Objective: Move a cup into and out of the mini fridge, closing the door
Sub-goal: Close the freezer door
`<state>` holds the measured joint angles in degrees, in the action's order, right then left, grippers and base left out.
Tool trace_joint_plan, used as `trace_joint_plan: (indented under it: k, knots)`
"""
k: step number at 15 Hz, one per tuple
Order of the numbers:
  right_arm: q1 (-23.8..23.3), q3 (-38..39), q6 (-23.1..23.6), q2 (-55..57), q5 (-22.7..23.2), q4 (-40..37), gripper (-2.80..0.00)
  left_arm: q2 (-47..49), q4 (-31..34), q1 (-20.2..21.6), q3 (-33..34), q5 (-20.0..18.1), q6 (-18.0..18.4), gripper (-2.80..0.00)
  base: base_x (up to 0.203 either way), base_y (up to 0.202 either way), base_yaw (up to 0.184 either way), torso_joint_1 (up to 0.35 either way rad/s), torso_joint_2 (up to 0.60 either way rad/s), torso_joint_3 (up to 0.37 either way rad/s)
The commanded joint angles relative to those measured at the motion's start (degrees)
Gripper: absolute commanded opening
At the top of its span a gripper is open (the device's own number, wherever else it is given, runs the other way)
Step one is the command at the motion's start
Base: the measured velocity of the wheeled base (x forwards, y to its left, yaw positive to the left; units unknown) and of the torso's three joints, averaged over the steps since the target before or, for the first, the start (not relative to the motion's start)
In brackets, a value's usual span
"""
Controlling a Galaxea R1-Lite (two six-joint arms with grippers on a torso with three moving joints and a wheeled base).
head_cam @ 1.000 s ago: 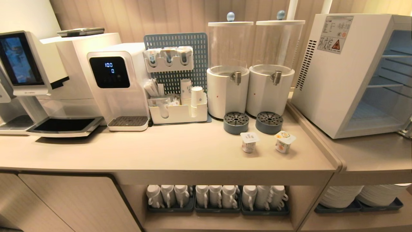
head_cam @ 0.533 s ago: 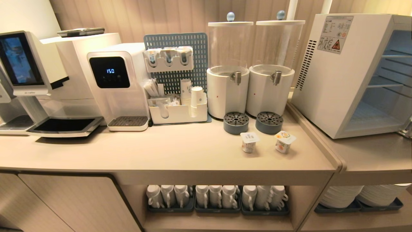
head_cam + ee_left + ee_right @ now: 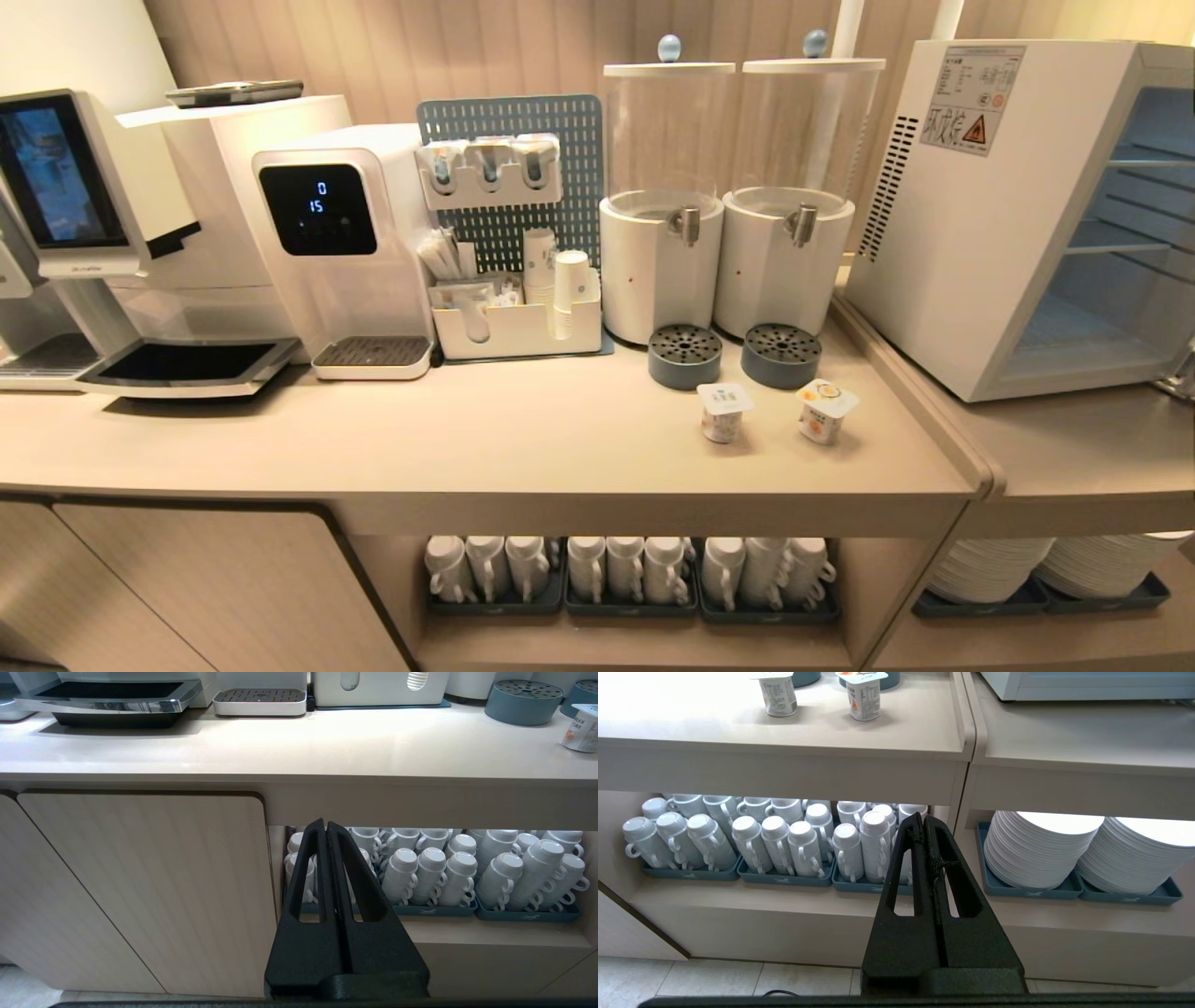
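**Observer A:** Two small sealed cups stand on the beige bench [image 3: 523, 439]: a white-lidded yoghurt cup [image 3: 724, 412] and, just beside it on the fridge side, an orange-printed yoghurt cup [image 3: 825, 410]. Neither is held. Both are near the bench's right end, in front of the two grey round drip trays [image 3: 684, 356].

**Observer B:** Fridge status?

**Observer A:** The white boxy mini fridge [image 3: 971, 233] sits on the adjoining lower bench section, at the right. Its interior and wire shelves [image 3: 1116, 245] are exposed, so it stands open. The door itself is outside the head view; its position cannot be confirmed.

**Observer B:** Gripper status?

**Observer A:** The left gripper [image 3: 325, 833] is fully closed and empty, held low in front of the cabinet, below bench level. The right gripper [image 3: 922, 823] is likewise pressed closed and empty, low in front of the shelf of white stacked mugs [image 3: 761, 840].

**Observer B:** Hazards?

**Observer A:**
1. Closed jaws must open before approach; otherwise the gripper would likely push a cup over.
2. The cups stand close together. A wide or off-centre approach may strike the neighbour.
3. The step between the bench sections could catch a low-carried cup.
4. The unseen door may obstruct the right arm's path.
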<state>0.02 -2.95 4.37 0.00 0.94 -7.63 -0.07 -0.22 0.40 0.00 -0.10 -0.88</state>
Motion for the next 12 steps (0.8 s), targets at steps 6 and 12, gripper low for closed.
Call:
trace_joint_plan:
  k: [6,12]
  knots:
    - [0.02,-0.04,-0.07,0.0,0.03,-0.02,-2.8,-0.01,0.04,0.04,0.09,0.01,0.17,-2.8,0.0,0.0,0.0,0.0,0.0,0.0]
    - [0.06,-0.04,-0.07,0.0,0.03,-0.02,-2.8,-0.01,0.04,0.04,0.09,0.01,0.17,-2.8,0.0,-0.099,0.005,0.002,0.0,0.001]
